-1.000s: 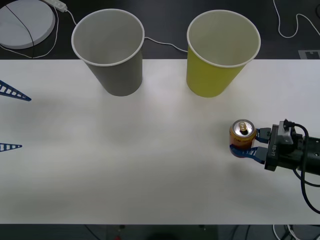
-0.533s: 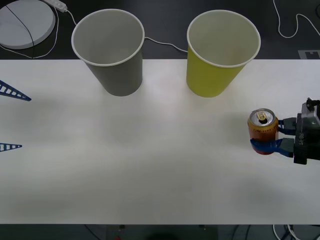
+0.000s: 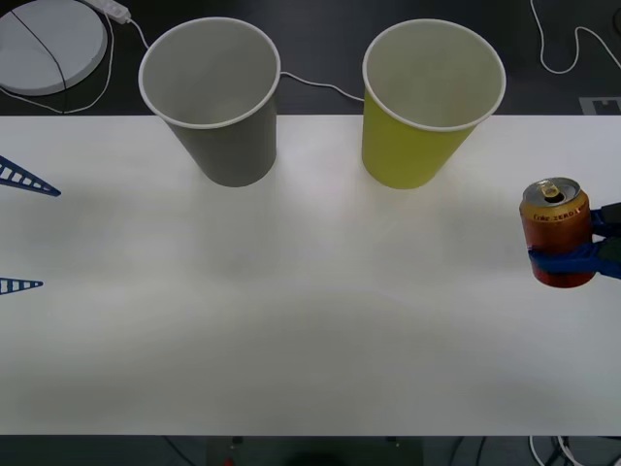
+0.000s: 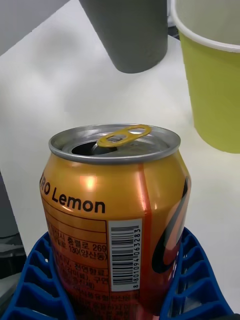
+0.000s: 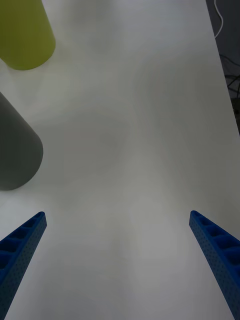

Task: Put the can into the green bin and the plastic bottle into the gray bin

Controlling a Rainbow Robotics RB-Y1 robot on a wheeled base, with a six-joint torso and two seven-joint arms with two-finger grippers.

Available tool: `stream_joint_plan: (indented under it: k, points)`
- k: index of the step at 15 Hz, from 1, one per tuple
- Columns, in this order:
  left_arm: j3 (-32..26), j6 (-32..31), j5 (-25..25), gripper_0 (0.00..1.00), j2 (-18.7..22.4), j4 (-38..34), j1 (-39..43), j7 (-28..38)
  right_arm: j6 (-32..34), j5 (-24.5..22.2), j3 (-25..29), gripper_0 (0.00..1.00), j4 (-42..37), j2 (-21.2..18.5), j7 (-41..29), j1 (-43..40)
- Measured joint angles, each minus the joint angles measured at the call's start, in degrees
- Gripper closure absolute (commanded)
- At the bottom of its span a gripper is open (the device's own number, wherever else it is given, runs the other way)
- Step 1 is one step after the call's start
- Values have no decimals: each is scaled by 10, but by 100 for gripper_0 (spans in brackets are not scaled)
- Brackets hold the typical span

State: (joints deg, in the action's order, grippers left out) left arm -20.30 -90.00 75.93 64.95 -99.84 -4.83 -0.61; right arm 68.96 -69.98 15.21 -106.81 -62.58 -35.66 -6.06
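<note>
The can (image 3: 556, 233) is gripped upright in the right pincer (image 3: 582, 254) at the right edge of the white table (image 3: 310, 320), its blue ribbed fingers (image 3: 568, 262) clamped around the lower half of the orange body and reaching in level from the right. In the right wrist view the can (image 4: 115, 210) is seen close up, its silver top opened and the gold pull tab lifted, with the fingers (image 4: 192, 285) wrapped on both sides of its base.

The green bin (image 3: 427, 107) is stood upright at the far edge of the table, beyond the can and toward the robot's left of it, well apart from the held can. The gray bin (image 3: 215, 102) is set upright farther left along the same edge, apart from its neighbour.

The left pincer (image 3: 19, 233) is held at the left edge of the table, its two blue fingers spread wide and gripping nothing. In the left wrist view the fingers (image 5: 22, 250) are seen parted over bare tabletop, with the gray bin (image 5: 17, 150) and the green bin (image 5: 25, 35) beyond.
</note>
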Motion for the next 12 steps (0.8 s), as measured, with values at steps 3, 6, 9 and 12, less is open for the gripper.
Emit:
stream_joint_plan:
  k: [3,6,9,12]
  points:
    - [0,0,0,0,0,0,0,0,27,-51,46,100,-55,-5,-122,3]
    - [0,0,0,0,0,0,0,0,31,-73,51,100,-86,-43,-215,21]
    - [0,0,0,0,0,0,0,0,75,-97,50,100,-91,-67,-275,77]
    - [0,0,0,0,0,0,0,0,119,-128,36,100,-90,-74,-323,145]
